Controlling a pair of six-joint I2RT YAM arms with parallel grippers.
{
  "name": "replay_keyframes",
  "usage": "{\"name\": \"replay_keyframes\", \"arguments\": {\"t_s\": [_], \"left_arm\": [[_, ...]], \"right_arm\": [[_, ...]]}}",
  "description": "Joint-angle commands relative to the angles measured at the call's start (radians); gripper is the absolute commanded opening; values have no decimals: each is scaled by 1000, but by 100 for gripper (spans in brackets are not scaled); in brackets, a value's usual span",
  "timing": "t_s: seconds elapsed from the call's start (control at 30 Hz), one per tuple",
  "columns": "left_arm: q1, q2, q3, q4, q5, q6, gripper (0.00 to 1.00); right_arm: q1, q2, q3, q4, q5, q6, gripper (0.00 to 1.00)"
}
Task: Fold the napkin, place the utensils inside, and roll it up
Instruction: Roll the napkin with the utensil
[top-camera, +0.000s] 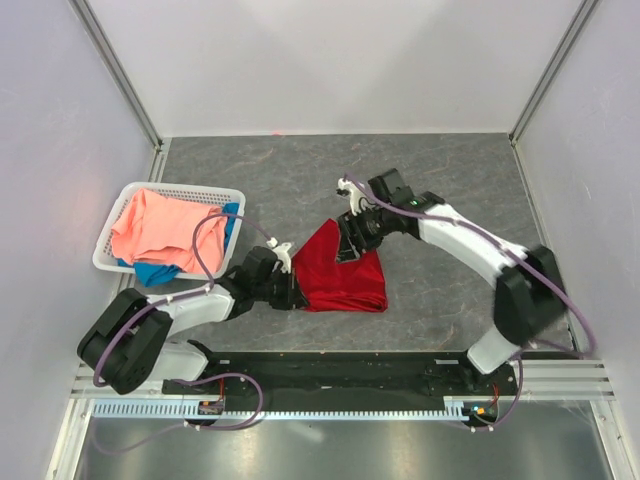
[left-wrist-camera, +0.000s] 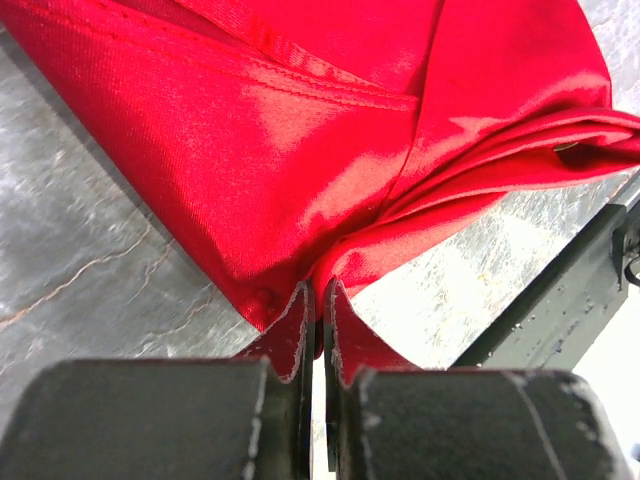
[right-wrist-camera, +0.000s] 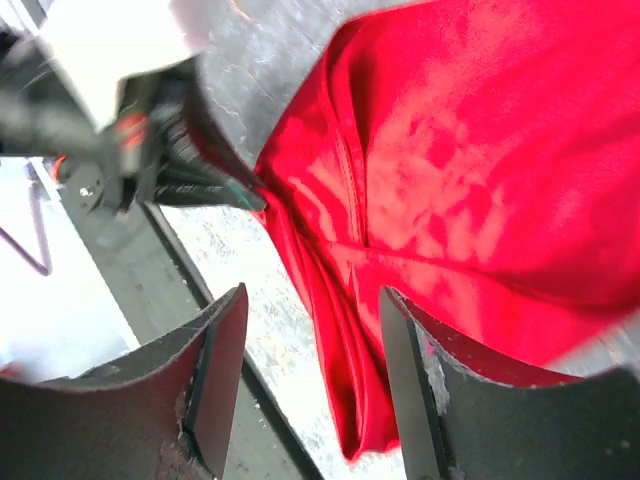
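left gripper pinches the napkin by a corner, the cloth bunched just ahead of its tips. right gripper hangs spread over it, empty. pulling on one pinch could drag the folds apart.

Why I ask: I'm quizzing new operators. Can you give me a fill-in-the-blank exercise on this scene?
1. The left gripper is shut on an edge of the napkin, whose colour is ____.
2. The right gripper hangs over the napkin with its jaws ____.
3. In the white basket, a salmon-pink cloth lies over a ____ one.
4. The basket stands on the robot's ____ side of the table.

Missing words: red; open; blue; left.
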Motion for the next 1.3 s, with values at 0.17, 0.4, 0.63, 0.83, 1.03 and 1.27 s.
{"name": "replay_keyframes", "arguments": {"t_s": [0.17, 0.4, 0.63, 0.83, 1.03, 1.27], "left_arm": [[116, 91, 90, -182, 143, -7, 2], [176, 113, 120, -229, 175, 16, 2], [192, 107, 140, -258, 175, 29, 2], [196, 110, 143, -263, 172, 32, 2], [196, 119, 144, -265, 177, 33, 2], [196, 120, 141, -269, 174, 35, 2]], "right_arm": [[237, -340, -333, -4, 288, 89, 64], [293, -334, -399, -31, 291, 144, 63], [293, -237, -349, -34, 304, 124, 62], [293, -197, -321, -28, 464, 127, 61], [290, -165, -266, -2, 503, 88, 59], [280, -76, -249, 4, 540, 49, 49]]}}
